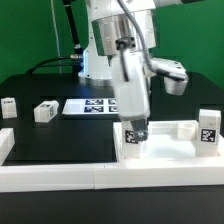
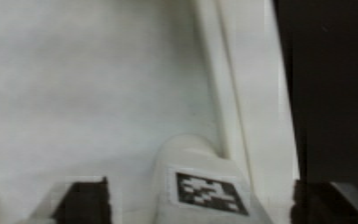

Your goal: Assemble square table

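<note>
Exterior view, from its left: first leg (image 1: 8,107) sits at the far left edge on the black table (image 1: 60,135), tag facing the camera, loose. To its right and apart from it is the second leg (image 1: 44,111), turned a bit, tag visible. Next comes the marker board (image 1: 95,106), flat on the table, between the second leg and the arm (image 1: 125,60). The arm comes down at centre, gripper (image 1: 135,129) pointing straight down over the left end of the square tabletop (image 1: 175,148). The third leg (image 1: 135,141) is right under the gripper, tag toward the camera, at the tabletop's near-left corner; can't tell if it is seated in a socket. Wrist view: same third leg (image 2: 202,185) between the two fingers (image 2: 87,203), rounded end and tag toward the camera. A thin gap shows on each side, so the gripper (image 2: 206,206) is spread and straddles the leg, pads not visibly touching; the picture is blurred. The leg stands just beside the raised rim (image 2: 247,90) on the white tabletop (image 2: 87,90) surface, dark table beyond the rim. In the exterior view the tabletop lies flat at centre-right, near the front. The fourth leg (image 1: 208,130) is upright at the tabletop's right end, tag facing the camera; on it or just beside it, unclear. The long white border wall (image 1: 60,175) runs across the front, tabletop close behind it.
</note>
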`<state>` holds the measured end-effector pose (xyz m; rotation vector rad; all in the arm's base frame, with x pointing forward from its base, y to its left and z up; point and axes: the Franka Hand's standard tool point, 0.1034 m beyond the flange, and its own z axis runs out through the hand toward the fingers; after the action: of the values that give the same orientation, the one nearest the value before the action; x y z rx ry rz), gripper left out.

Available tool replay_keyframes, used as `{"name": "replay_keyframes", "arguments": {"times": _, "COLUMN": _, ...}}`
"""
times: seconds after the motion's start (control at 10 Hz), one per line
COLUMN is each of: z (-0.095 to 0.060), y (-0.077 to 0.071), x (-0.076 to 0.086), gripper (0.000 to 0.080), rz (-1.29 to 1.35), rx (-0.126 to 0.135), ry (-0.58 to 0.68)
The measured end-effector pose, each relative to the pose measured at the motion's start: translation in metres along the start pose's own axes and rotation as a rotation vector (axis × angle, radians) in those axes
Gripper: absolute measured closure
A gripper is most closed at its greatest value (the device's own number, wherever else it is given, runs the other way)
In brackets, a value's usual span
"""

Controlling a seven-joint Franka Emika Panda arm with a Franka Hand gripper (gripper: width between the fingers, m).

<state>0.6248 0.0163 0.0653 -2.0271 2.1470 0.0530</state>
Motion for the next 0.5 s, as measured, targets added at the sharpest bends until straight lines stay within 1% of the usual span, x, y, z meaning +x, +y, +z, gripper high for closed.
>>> {"name": "replay_keyframes", "arguments": {"times": 0.1, "z": -0.0006, "y": -0.0003, "x": 0.0011, "gripper": 0.0180, "rz": -0.158, "rx": 0.000, "ry": 0.000}}
{"name": "replay_keyframes", "arguments": {"times": 0.2, "z": -0.0010, "y": 0.0031, "x": -0.0006, "gripper": 0.0159, "rz": -0.375, "rx": -0.024, "ry": -0.006}}
{"name": "replay_keyframes", "arguments": {"times": 0.3, "z": -0.0025, "y": 0.0037, "x": -0.0010, "gripper": 0.0159, "rz": -0.494, "rx": -0.029, "ry": -0.009}}
{"name": "replay_keyframes", "arguments": {"times": 0.5, "z": -0.0018, "y": 0.0039, "x": 0.0001, "gripper": 0.0151, "rz": -0.627, "rx": -0.028, "ry": -0.009}}
